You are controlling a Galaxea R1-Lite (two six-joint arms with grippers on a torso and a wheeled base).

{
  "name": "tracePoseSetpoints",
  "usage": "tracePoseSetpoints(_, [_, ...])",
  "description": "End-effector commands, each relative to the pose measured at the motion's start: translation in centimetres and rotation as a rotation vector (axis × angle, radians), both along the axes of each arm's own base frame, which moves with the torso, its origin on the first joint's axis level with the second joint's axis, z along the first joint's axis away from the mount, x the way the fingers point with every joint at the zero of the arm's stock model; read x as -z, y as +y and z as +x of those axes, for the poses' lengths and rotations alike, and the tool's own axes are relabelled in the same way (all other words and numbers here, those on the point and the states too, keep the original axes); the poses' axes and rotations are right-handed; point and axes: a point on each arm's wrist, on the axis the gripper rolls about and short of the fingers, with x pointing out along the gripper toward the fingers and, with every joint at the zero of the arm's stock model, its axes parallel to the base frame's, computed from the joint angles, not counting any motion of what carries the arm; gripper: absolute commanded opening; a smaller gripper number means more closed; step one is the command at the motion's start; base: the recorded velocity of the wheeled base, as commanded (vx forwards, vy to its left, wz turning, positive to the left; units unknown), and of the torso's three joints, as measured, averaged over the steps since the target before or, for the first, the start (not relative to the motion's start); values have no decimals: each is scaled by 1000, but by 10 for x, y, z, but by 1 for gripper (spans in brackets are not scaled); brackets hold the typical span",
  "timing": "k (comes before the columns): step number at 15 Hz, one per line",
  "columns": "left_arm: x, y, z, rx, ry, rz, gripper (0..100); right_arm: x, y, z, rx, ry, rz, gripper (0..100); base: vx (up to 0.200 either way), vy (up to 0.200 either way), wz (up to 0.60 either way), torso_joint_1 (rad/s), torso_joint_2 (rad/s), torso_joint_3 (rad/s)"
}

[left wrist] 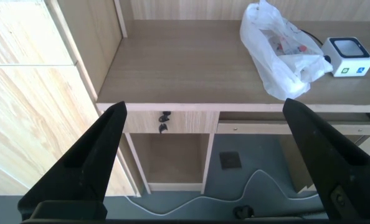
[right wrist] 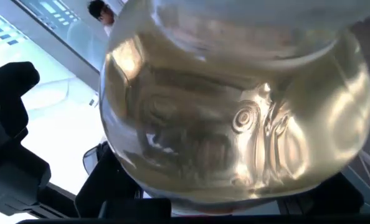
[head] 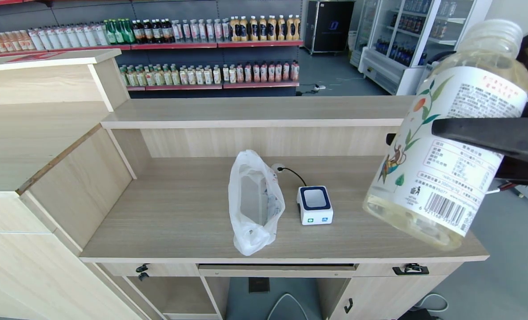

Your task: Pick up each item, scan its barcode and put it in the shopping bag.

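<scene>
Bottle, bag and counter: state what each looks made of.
Clear bottle of pale yellow drink: likely plastic, glossy and see-through, with a threaded neck; its label looks like printed film.
White shopping bag: thin plastic film, translucent and crinkled.
Light counter: matte wood-grain surface, possibly laminate rather than solid wood.

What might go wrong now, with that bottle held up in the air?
The bottle sits tilted in the right tool; if it slips, it would likely fall. Its barcode faces up, away from the scanner, so the scan may fail. The bag is limp, so its mouth may be missed.
</scene>
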Motion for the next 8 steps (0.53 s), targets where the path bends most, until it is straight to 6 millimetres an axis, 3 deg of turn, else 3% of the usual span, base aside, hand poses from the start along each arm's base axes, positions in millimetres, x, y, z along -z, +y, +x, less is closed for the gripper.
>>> tracePoseSetpoints(1, [0, 0, 0, 0, 1, 0, 100, 0, 1, -2, -10, 0, 0, 0, 0, 0, 0, 0, 0, 0])
tracePoseSetpoints(8, [0, 0, 0, 0, 1, 0, 100, -6, 1, -13, -92, 41, 5, 0, 0, 0, 0, 0, 0, 0])
